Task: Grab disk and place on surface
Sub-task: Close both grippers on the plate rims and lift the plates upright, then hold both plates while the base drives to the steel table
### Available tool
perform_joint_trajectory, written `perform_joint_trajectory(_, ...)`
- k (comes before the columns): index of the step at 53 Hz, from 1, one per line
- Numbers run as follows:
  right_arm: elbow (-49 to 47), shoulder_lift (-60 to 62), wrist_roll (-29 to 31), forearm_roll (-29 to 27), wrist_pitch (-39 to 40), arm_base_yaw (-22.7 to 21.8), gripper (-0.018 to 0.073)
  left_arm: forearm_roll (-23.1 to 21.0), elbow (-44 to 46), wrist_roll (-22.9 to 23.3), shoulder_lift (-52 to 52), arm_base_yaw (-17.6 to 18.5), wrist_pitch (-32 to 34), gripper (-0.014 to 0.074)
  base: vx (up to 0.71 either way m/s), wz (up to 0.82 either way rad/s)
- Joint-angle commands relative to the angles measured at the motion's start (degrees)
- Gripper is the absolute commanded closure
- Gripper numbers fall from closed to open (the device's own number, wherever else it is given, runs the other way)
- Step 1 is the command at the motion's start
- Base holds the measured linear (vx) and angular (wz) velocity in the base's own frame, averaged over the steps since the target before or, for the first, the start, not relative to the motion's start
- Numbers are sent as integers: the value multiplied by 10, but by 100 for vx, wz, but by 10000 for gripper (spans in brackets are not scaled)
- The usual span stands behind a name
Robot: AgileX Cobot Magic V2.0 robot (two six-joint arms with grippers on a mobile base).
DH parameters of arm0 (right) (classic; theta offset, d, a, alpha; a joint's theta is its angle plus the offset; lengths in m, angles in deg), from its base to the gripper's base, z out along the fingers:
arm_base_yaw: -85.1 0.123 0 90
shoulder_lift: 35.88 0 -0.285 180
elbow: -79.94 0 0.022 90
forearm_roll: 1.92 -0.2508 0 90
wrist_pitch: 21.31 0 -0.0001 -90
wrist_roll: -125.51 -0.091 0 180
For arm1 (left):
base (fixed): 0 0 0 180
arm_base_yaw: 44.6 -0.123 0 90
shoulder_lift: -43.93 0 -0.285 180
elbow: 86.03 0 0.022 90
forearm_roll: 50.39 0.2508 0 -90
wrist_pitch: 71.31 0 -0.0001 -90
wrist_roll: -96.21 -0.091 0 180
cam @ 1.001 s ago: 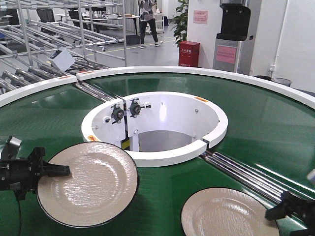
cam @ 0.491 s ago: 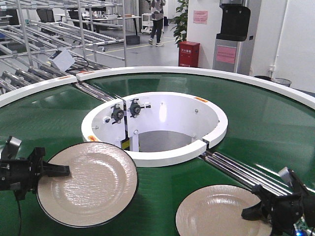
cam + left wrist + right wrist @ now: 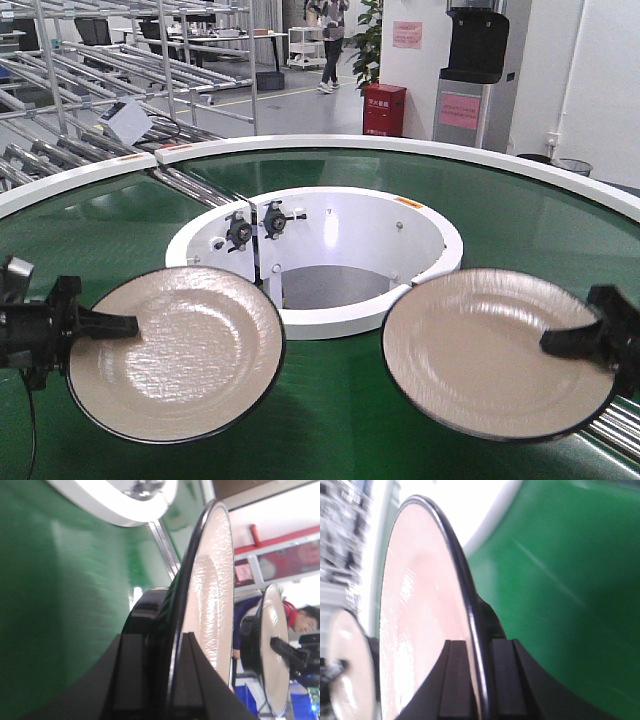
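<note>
Over the green conveyor belt [image 3: 330, 425], holding up two disks, one per arm, clear of the belt. From the front, pinching the left disk [image 3: 180, 350] at its left rim with the left gripper [image 3: 118, 326], and clamping the right disk [image 3: 480, 350] at its right rim with the right gripper [image 3: 556, 345]; hanging both tilted just before the white hub ring [image 3: 440, 250], overlapping its near edge. From the wrist cameras alone, seeing each rim edge-on, squeezed between two black fingers [image 3: 132, 680], one against each face, and catching the other arm's disk small beyond. Counting up: two disks, two grippers, one belt, one hub ring, one person [image 3: 335, 40] far behind.
</note>
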Motion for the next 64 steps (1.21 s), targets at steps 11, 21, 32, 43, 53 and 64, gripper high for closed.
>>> perform_joint_trajectory(11,-17,98,-20,-71,-40,-3,568,-33,19,42,-138,3,-40,601,0,0)
perform_joint_trajectory(21,-17,106,-24,-75,-42,-3,568,-27,19,57,-180,3,-26,601,0,0)
perform_joint_trajectory(32,-17,106,-24,-77,-41,-2,568,-25,19,55,-183,5,-30,601,0,0)
perform_joint_trajectory(43,-17,106,-24,-78,-41,-2,568,-26,19,55,-183,5,-29,601,0,0)
perform_joint_trajectory(53,-17,106,-24,-78,-41,-2,568,-26,19,55,-183,5,-29,601,0,0)
perform_joint_trajectory(64,-17,106,-24,-78,-41,-2,568,-26,19,55,-183,5,-30,601,0,0)
